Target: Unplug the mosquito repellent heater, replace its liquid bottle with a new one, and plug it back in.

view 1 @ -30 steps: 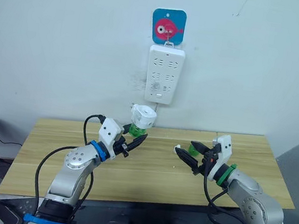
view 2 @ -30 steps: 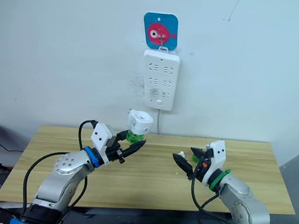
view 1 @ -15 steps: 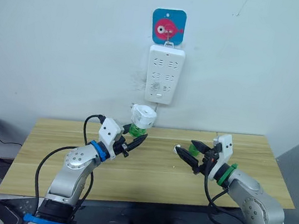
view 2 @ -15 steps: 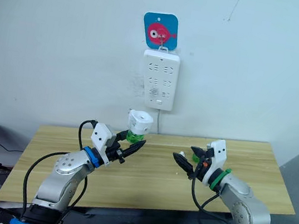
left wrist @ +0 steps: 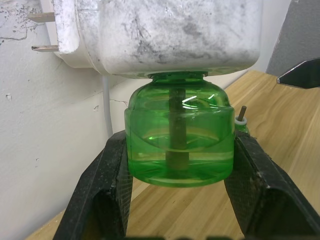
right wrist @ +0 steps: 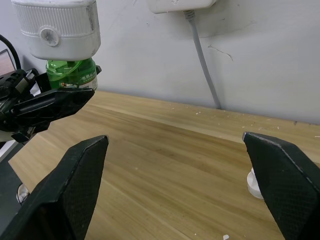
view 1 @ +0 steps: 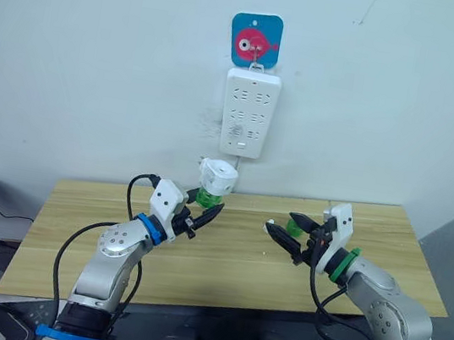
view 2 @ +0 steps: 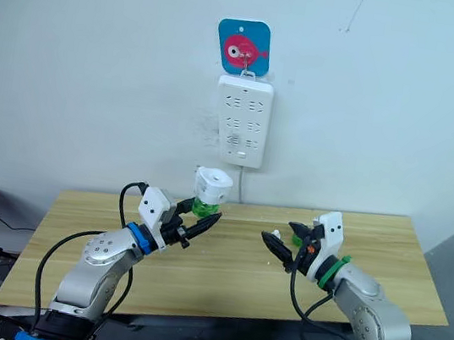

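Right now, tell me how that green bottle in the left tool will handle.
The green bottle looks like smooth, glossy plastic, so probably slippery between the left tool. It is part-filled, likely light. The white heater on top probably makes it top-heavy.

Table (view 1: 222, 259): light wood top, across the lower middle of the frame, against a white wall. On it: a green bottle (view 1: 295, 226), right of centre; a small white cap (right wrist: 254, 183) nearby.
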Available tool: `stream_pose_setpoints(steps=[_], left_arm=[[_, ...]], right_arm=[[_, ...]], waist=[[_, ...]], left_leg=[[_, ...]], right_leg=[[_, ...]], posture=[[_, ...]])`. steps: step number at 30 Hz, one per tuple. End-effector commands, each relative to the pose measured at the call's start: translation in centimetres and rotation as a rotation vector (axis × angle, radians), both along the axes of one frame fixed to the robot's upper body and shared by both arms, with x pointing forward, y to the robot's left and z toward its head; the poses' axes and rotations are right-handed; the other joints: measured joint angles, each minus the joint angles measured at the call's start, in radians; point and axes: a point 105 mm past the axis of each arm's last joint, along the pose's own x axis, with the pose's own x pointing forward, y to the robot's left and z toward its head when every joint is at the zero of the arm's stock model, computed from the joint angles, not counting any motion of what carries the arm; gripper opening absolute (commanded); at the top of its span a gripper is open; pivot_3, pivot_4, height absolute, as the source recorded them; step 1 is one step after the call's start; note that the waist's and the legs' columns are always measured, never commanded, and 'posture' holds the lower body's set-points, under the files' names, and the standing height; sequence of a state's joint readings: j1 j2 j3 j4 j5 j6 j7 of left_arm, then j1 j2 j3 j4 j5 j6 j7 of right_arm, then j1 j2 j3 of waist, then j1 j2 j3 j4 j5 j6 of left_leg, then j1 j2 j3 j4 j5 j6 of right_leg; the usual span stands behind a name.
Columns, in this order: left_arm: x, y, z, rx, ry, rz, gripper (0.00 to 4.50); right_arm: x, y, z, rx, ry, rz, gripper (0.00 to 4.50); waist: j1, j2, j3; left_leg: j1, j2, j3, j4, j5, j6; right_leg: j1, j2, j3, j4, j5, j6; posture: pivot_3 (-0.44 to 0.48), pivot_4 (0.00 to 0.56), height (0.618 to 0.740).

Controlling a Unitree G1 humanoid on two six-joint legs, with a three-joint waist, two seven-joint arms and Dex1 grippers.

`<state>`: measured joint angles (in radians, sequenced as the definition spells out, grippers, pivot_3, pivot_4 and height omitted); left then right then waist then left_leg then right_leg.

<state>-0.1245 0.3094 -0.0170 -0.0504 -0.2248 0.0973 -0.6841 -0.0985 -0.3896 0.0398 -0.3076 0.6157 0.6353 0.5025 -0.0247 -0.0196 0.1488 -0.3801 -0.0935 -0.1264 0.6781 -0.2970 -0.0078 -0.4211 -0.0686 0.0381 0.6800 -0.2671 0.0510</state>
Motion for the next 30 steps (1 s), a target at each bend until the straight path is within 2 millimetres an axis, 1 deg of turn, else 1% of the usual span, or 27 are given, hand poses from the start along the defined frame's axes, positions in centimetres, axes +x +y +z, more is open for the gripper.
stream_pose_setpoints(steps=[1, 5, 9, 11, 13, 16, 20, 25, 30], left_arm=[[-0.2, -0.5, 1.6, -0.015, -0.063, -0.019, 2.21], [-0.1, -0.6, 1.6, -0.013, -0.067, -0.019, 2.21], [0.1, -1.0, 1.9, -0.01, -0.081, -0.034, 2.21], [0.1, -1.7, 2.2, -0.019, -0.088, -0.055, 2.21], [0.1, -2.1, 2.3, -0.024, -0.092, -0.065, 2.21], [0.2, -2.9, 2.7, -0.031, -0.103, -0.082, 2.21], [0.3, -3.6, 3.1, -0.039, -0.116, -0.094, 2.21], [0.3, -4.1, 3.2, -0.048, -0.119, -0.094, 2.21], [0.2, -4.3, 3.2, -0.051, -0.118, -0.098, 2.21]], right_arm=[[-0.2, 0.2, 1.5, 0.018, -0.058, 0.019, 4.5], [-0.3, 0.7, 1.9, 0.024, -0.064, 0.041, 4.5], [-0.4, 2.5, 3.6, 0.088, -0.078, 0.087, 4.5], [-0.2, 3.9, 5.0, 0.145, -0.088, 0.105, 4.5], [-0.1, 4.8, 5.8, 0.179, -0.088, 0.115, 4.5], [0.4, 5.9, 6.1, 0.199, -0.082, 0.125, 4.5], [1.1, 6.8, 6.3, 0.215, -0.082, 0.118, 4.5], [1.7, 8.1, 7.2, 0.251, -0.096, 0.128, 4.5], [2.3, 8.7, 7.7, 0.264, -0.113, 0.123, 4.5]], waist=[[0.0, 0.0, 0.0], [0.0, 0.0, 0.0], [0.0, 0.0, 0.0], [-0.001, 0.0, 0.0], [-0.001, 0.0, 0.0], [0.0, 0.0, 0.0], [-0.001, 0.0, 0.0], [-0.003, 0.0, 0.0], [-0.003, 0.0, 0.0]], left_leg=[[0.0, 0.0, 0.0, 0.0, 0.0, 0.0], [0.0, 0.0, 0.0, 0.0, 0.0, 0.0], [0.0, 0.0, 0.0, 0.0, 0.0, 0.0], [0.0, 0.0, 0.0, 0.0, 0.0, 0.0], [0.0, 0.0, -0.001, 0.0, 0.0, 0.0], [0.0, 0.0, -0.001, 0.0, 0.0, 0.0], [0.0, 0.0, -0.001, 0.0, 0.0, 0.0], [0.0, 0.0, -0.001, 0.0, 0.0, 0.0], [0.0, 0.0, -0.001, -0.001, 0.0, 0.0]], right_leg=[[0.0, 0.0, 0.0, 0.0, 0.0, 0.0], [0.0, 0.0, 0.0, 0.0, 0.0, 0.0], [0.0, 0.0, 0.0, 0.0, 0.0, 0.0], [0.0, 0.0, 0.0, 0.0, 0.0, 0.0], [0.0, 0.0, 0.0, 0.0, 0.0, 0.0], [0.0, 0.0, -0.001, 0.0, 0.0, 0.0], [-0.001, 0.0, 0.0, 0.0, 0.0, 0.0], [-0.001, 0.0, 0.0, 0.0, 0.0, 0.0], [-0.001, 0.0, 0.0, 0.0, 0.0, 0.0]], posture=[[-0.006, 0.132, 0.74], [-0.004, 0.13, 0.74], [-0.006, 0.129, 0.74], [-0.006, 0.129, 0.74], [-0.006, 0.129, 0.74], [-0.007, 0.122, 0.74], [-0.002, 0.119, 0.74], [0.004, 0.12, 0.74], [0.007, 0.121, 0.74]])
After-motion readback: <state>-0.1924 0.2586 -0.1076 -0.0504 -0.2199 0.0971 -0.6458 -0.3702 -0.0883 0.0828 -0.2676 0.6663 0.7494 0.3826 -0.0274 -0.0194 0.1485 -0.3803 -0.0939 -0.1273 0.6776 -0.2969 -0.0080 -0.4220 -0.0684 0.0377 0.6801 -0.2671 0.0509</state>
